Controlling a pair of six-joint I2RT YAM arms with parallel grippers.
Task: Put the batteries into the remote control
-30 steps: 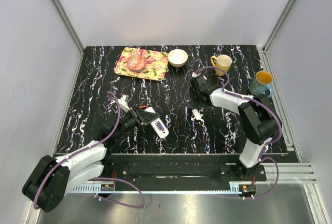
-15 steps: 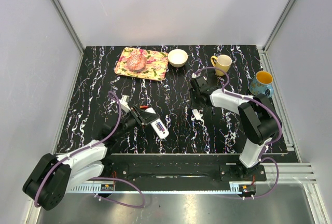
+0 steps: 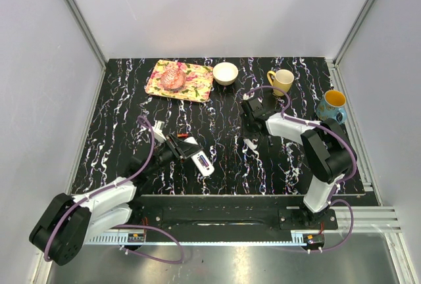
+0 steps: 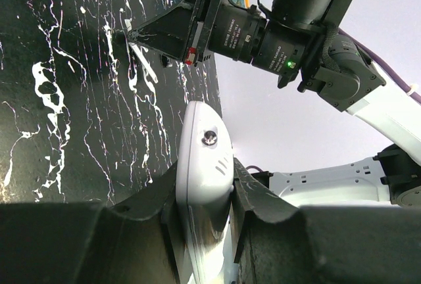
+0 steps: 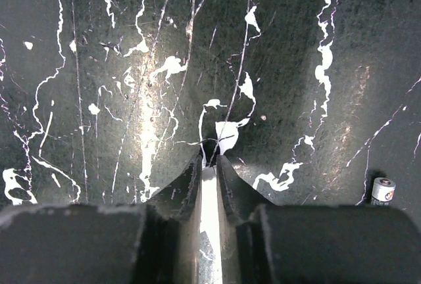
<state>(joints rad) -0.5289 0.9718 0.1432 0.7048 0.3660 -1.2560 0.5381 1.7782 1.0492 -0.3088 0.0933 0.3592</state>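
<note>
My left gripper (image 3: 186, 148) (image 4: 205, 189) is shut on the white remote control (image 3: 201, 160) (image 4: 205, 156), clamping it by its broad faces above the black marbled table. One reddish battery (image 3: 186, 135) lies just behind that gripper. My right gripper (image 3: 249, 129) (image 5: 212, 160) points down at the table mid-right, its jaws drawn in on a thin white cover piece (image 3: 250, 144) (image 5: 209, 195) that shows edge-on between the fingers. Another battery (image 5: 381, 190) lies on the table to the right of the right fingers. The remote's open slot faces up.
At the back stand a flowered tray (image 3: 197, 87) holding a pink thing, a white bowl (image 3: 225, 73), a yellow mug (image 3: 281, 81) and a blue mug (image 3: 331, 106). Grey walls close in the table on three sides.
The right gripper's jaws have narrowed over the white cover piece. The left arm and the remote have stayed where they were.
</note>
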